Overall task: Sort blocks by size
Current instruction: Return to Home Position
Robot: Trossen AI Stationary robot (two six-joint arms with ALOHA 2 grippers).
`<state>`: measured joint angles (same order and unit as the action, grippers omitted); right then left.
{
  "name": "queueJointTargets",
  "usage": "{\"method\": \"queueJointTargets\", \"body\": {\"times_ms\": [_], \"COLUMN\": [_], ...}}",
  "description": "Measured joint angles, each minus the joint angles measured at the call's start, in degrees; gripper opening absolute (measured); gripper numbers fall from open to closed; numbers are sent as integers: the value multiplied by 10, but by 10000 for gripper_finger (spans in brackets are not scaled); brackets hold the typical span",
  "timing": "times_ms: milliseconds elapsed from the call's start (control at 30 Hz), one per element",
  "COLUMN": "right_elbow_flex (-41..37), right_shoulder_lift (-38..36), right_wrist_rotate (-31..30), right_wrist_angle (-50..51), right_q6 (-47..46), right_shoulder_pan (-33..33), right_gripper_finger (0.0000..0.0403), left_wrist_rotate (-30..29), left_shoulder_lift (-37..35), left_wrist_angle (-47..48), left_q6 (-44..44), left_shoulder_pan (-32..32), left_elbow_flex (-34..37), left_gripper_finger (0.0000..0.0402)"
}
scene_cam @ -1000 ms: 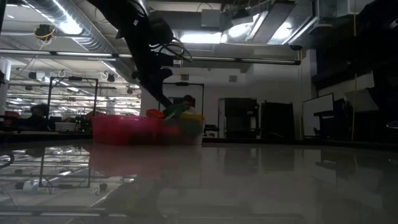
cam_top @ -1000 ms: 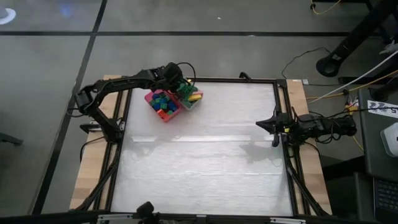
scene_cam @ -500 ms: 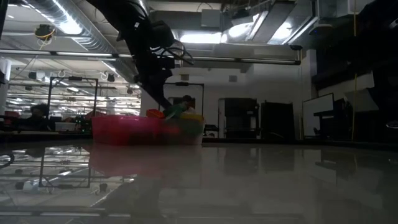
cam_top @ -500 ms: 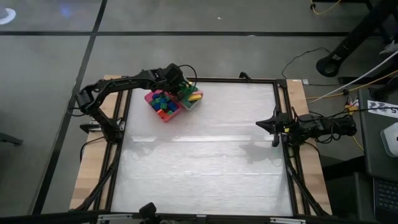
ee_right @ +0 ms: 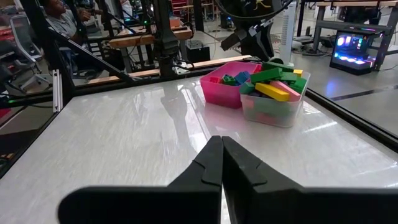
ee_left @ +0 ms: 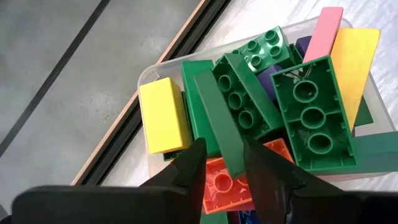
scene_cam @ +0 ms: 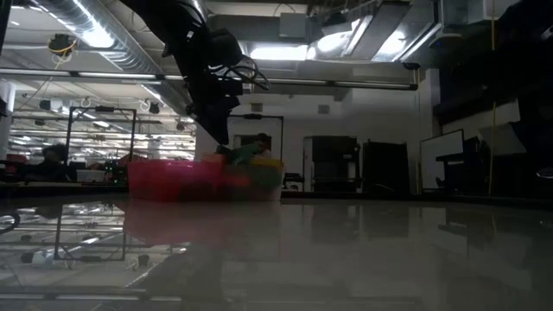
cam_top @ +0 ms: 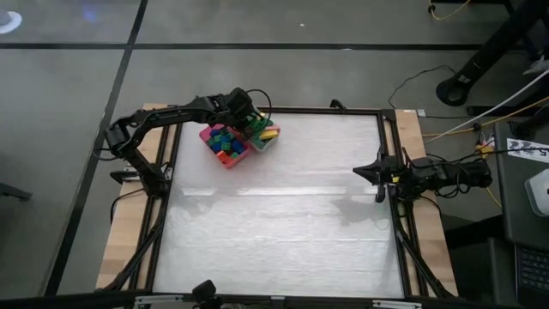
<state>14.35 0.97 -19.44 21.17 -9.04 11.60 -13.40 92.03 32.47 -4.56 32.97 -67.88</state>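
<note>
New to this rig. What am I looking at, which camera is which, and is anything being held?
A two-armed robot works at a white table. One picture looks straight down, one looks level across the tabletop, and one camera sits on each wrist. Near the left arm stand a pink tray of small blocks and, beside it, a clear tray of long blocks. The left hand hangs open just above the clear tray, holding nothing. The right hand is shut and empty, parked at the table's right edge.
</note>
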Motion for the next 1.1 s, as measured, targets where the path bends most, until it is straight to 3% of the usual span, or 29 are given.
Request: {"method": "queueJointTargets", "body": {"times_ms": [333,633,867,1000,1100], "right_elbow_flex": [0,0,0,0,0], "right_shoulder_lift": [0,0,0,0,0], "right_wrist_rotate": [0,-3,-88,-143,-142], "right_wrist_angle": [-1,2,14,14,17], "right_q6": [2,17,35,32,8], "right_shoulder_pan": [0,0,0,0,0], "right_gripper_finger": [5,5,5,5,5], "left_wrist_rotate": [-1,-1,1,2,2], "left_shoulder_lift": [-16,-180,-342,-420,-469], "left_wrist_angle": [11,56,19,-80,-167], "left_q6": [11,14,79,139,172], "left_shoulder_pan": [-2,-25,-106,-168,-216], "left_elbow_flex": [-9,27,183,304,384], "left_gripper_finger": [100,93,93,94,96]}}
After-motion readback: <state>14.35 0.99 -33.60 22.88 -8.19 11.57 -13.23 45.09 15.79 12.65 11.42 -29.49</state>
